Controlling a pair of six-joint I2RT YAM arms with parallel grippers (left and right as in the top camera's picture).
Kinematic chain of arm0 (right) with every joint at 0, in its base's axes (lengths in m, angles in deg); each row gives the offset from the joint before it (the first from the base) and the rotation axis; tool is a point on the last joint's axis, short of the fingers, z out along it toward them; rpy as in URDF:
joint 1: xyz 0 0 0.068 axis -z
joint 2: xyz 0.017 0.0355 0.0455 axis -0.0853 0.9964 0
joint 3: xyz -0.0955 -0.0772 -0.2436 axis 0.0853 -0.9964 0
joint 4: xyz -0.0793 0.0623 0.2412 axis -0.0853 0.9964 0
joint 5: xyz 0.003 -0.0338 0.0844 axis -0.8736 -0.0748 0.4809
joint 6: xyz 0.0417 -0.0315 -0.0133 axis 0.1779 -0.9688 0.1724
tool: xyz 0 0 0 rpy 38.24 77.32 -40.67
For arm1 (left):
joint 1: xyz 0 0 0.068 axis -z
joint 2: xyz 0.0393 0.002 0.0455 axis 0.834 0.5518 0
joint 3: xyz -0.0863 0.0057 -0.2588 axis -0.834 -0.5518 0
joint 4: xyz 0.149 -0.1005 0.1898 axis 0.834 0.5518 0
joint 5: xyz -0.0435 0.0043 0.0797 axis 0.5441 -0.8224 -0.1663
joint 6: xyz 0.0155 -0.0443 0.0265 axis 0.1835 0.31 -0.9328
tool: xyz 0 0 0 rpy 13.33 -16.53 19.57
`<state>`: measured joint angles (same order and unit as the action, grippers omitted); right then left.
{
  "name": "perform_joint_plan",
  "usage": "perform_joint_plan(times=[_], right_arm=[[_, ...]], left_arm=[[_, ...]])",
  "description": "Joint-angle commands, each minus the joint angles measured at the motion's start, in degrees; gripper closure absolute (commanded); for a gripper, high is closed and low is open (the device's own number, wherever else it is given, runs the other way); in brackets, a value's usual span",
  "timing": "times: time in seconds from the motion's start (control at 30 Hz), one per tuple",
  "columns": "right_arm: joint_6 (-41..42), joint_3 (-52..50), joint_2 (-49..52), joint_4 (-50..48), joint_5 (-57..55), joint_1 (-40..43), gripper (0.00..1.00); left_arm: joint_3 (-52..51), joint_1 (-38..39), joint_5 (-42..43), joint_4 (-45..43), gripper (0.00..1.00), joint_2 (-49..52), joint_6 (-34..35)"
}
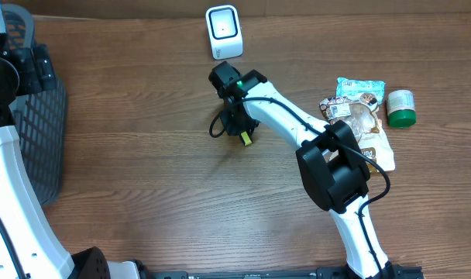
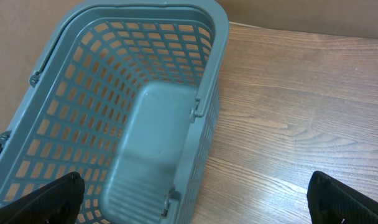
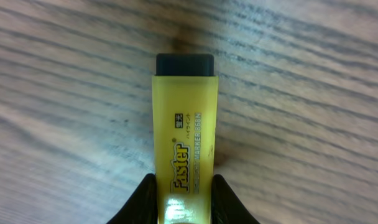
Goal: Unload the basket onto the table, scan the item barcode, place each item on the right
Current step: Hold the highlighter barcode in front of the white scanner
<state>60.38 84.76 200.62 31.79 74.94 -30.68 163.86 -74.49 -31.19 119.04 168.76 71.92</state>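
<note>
The item is a yellow highlighter marker (image 3: 184, 124) with a dark cap and "Faster" printed on its barrel. It is held above the wooden table, seen as a small yellow tip (image 1: 245, 139) under the right arm. My right gripper (image 3: 184, 194) points down over it, and its black fingers (image 3: 145, 194) press against both sides of the barrel. The white barcode scanner (image 1: 224, 31) stands at the table's far edge, behind the marker. My left gripper (image 2: 192, 199) is wide open with nothing between its fingers, hovering over the grey basket (image 2: 207, 62).
The grey mesh basket (image 1: 34, 116) sits at the left edge of the table. On the right lie a teal snack packet (image 1: 359, 87), brown packets (image 1: 358, 118) and a green-capped jar (image 1: 400, 107). The right arm's elbow (image 1: 334, 167) hangs over the middle right.
</note>
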Motion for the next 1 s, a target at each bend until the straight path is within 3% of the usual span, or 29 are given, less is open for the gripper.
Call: perform_joint_plan(times=[0.0,0.2,0.57,0.97], right_arm=[[0.15,5.68,-3.06,2.12,2.08,0.13,0.86],[-2.58,10.4,-7.06,6.93,13.99,1.27,0.86],[-3.5,10.51,-11.26,6.84,63.73,10.93,0.87],[-3.48,10.51,-11.26,6.75,89.13,15.41,0.84]], left_arm=[[0.26,0.5,-0.11,-0.17,0.0,0.46,-0.66],[0.26,0.5,-0.11,-0.17,0.0,0.46,-0.66],[0.26,0.5,-0.11,-0.17,0.0,0.46,-0.66],[0.26,0.5,-0.11,-0.17,0.0,0.46,-0.66]])
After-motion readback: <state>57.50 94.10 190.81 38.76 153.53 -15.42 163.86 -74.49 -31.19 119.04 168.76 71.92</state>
